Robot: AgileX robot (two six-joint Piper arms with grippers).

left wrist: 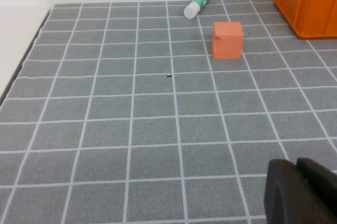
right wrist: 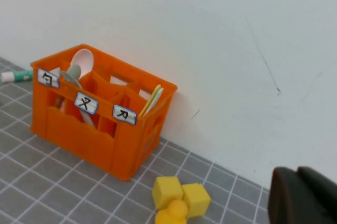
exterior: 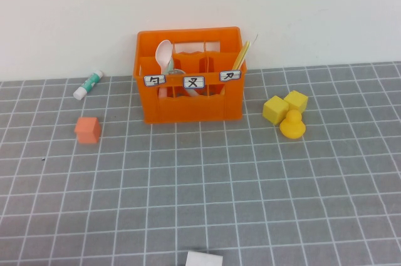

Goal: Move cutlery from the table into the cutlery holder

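Observation:
The orange cutlery holder (exterior: 191, 106) (right wrist: 89, 134) stands at the back of the grey gridded table (exterior: 207, 191), close to the wall; one corner of it shows in the left wrist view (left wrist: 310, 2). A pale yellow knife (exterior: 241, 56) (right wrist: 151, 99) leans out of its right compartment. A white spoon (exterior: 164, 53) (right wrist: 83, 60) and a grey piece (right wrist: 73, 72) stand in the left part. No cutlery lies on the table. Neither arm shows in the high view. My left gripper (left wrist: 296, 165) is shut and empty over bare table. My right gripper (right wrist: 296, 174) is shut and empty, raised to the right of the holder.
A small orange cube (exterior: 88, 129) (left wrist: 228, 39) sits left of the holder, a glue stick (exterior: 88, 84) (left wrist: 196, 3) behind it. Two yellow blocks (exterior: 285, 106) (right wrist: 181, 197) and a yellow duck (exterior: 292, 124) lie right of the holder. A white object (exterior: 203, 258) pokes in at the near edge.

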